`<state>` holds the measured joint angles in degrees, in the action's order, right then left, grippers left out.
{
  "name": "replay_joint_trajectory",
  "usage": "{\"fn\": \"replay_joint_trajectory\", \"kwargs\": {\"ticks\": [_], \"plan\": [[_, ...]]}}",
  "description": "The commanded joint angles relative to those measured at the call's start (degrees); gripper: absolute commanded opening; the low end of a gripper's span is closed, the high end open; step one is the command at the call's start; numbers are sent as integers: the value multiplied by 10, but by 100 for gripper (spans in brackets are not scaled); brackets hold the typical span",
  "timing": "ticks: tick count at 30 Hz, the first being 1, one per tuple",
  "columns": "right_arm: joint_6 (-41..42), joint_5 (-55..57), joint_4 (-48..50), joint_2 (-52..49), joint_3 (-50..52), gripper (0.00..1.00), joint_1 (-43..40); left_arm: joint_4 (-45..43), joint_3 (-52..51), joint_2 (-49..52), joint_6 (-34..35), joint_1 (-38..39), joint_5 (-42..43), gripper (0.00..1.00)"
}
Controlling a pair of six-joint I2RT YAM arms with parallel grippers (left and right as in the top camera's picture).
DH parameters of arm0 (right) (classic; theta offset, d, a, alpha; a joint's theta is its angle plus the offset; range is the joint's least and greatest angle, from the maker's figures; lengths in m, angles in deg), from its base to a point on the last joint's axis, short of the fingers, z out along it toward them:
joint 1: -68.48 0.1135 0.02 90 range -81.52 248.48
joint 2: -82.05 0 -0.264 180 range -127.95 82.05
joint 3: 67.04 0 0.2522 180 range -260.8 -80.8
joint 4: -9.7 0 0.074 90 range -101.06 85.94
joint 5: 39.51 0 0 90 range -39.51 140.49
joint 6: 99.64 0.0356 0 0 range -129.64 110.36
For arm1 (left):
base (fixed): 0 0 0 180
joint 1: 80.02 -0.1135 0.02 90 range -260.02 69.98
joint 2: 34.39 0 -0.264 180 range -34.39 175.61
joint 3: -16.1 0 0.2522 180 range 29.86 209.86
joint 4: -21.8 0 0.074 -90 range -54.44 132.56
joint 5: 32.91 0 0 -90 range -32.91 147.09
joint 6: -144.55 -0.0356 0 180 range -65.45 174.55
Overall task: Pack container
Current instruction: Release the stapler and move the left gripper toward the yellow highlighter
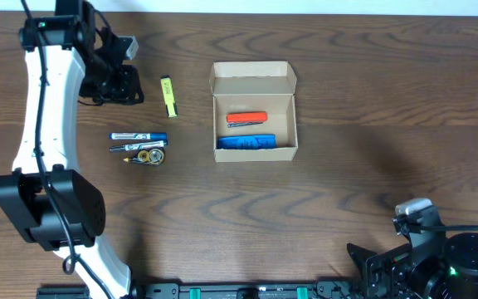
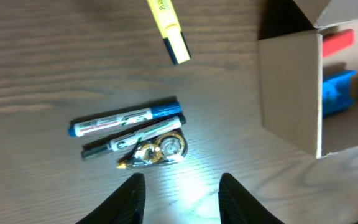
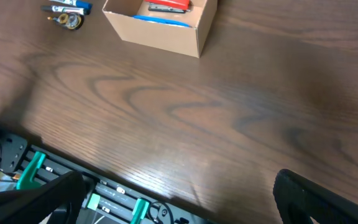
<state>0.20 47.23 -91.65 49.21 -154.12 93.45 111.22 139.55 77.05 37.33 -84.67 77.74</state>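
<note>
The left gripper (image 2: 180, 182) hangs partly spread and empty, both fingers over bare wood. Just ahead of its tips lies the correction tape roller (image 2: 160, 149), touching the black pen (image 2: 132, 138). The blue marker (image 2: 126, 119) lies alongside the pen on its far side. Pen and marker run nearly parallel to the line between the two fingers, so I judge the wrist must turn before closing across either.

Farther ahead and a little right, the yellow highlighter (image 2: 168, 28) lies apart, slanting away from the tool.

The container (image 2: 289, 93) stands to this gripper's right, well apart from the pile. It sits flat on the table with its mouth up and its lid flap (image 1: 253, 76) raised on the far side. Its longer side seems to run left to right, as do the red item (image 1: 246, 118) and blue item (image 1: 246, 143) inside.

The left arm is nearer to it. The right gripper (image 3: 179, 180), spread wide and empty, sits farthest off, with the container far ahead and slightly to its left.
</note>
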Motion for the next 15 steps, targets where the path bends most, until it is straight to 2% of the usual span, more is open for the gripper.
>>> {"fn": "replay_joint_trajectory", "kwargs": {"ticks": [1, 7, 13, 15], "plan": [[-5, -4, -1, 1, -1, 99, -2, -23, -29, -26, -7, -9, 39, 41], [-5, -4, -1, 1, -1, 99, -2, -98, -81, -28, 23, 7, 25, 42], [-5, -4, -1, 1, -1, 99, -2, -215, -132, -28, 79, 69, -143, 49], [-5, -4, -1, 1, -1, 99, -2, -252, -149, -28, 92, 88, -175, 51]]}}
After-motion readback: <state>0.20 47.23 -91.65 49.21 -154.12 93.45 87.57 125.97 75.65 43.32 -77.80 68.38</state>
